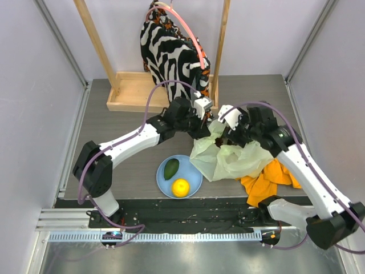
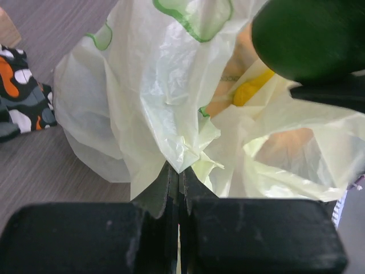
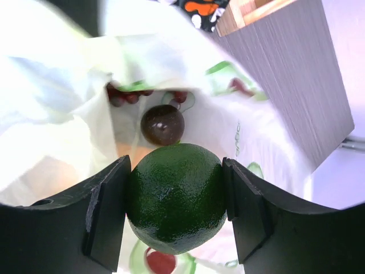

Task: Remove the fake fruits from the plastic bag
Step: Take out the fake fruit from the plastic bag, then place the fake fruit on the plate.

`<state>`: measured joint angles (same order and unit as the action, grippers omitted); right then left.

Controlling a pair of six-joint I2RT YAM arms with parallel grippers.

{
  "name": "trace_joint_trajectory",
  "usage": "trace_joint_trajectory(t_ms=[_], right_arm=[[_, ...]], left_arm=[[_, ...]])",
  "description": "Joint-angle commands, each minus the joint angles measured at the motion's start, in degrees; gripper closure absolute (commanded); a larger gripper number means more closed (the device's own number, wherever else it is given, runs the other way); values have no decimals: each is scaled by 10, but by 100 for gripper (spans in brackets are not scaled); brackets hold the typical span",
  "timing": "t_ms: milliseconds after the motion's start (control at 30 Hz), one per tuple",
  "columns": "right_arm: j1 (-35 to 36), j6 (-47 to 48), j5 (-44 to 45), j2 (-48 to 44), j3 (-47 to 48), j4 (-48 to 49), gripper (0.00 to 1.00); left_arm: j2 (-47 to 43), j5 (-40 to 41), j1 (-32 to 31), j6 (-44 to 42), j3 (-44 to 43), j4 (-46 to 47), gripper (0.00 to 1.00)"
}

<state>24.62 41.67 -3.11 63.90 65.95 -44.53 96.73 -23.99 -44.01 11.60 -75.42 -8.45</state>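
- Between the fingers of the right gripper [image 3: 175, 191], set at a medium spread, sits a dark green avocado [image 3: 174, 208]. Both pads touch it, and it is held at the open mouth of the plastic bag [image 3: 68, 103].
- Left gripper [image 2: 178, 181]: jaws pressed together on a pinched fold of the bag's rim. The held avocado appears at the upper right of the left wrist view.
- Inside the bag, just beyond the held avocado, lies a dark purple-brown fruit [image 3: 162, 124]. A yellow lemon [image 2: 251, 91] shows through the film.
- Near the bag, to its left in the top view, a light blue plate [image 1: 193, 170] carries a second avocado [image 1: 171, 169] and an orange ball [image 1: 181, 187], side by side.
- Bag and plate rest on a grey wood-grain table [image 1: 120, 131]. An orange cloth [image 1: 274, 176] lies against the bag's right side.
- At the far edge stands a wooden frame [image 1: 128, 94] hung with a zebra-patterned garment [image 1: 171, 57]. Pale walls [image 1: 34, 85] close three sides.
- Count: two avocados, one orange ball, one lemon, one purple-brown fruit and several red ones. Two are on the plate, one is gripped and the rest are in the bag. One bag, one plate, two grippers.
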Motion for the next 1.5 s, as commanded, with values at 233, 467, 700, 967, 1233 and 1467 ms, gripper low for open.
trace_joint_trajectory(t_ms=[233, 467, 700, 967, 1233, 1467], right_arm=[[3, -75, -90, -37, 72, -27, 66], [85, -164, -226, 49, 235, -89, 66], [145, -142, -334, 179, 313, -107, 64], [239, -99, -341, 319, 289, 9, 66], [245, 24, -274, 381, 220, -23, 63], [246, 37, -263, 397, 160, -19, 58]], left_arm=[[7, 7, 62, -20, -129, -67, 43], [-43, -151, 190, -29, -198, -198, 15], [-166, -121, 214, -123, -115, -265, 10], [-259, -105, 292, -93, -47, -253, 11], [-312, -135, 362, -60, -10, -233, 12], [-317, -152, 385, -48, 2, -223, 14]])
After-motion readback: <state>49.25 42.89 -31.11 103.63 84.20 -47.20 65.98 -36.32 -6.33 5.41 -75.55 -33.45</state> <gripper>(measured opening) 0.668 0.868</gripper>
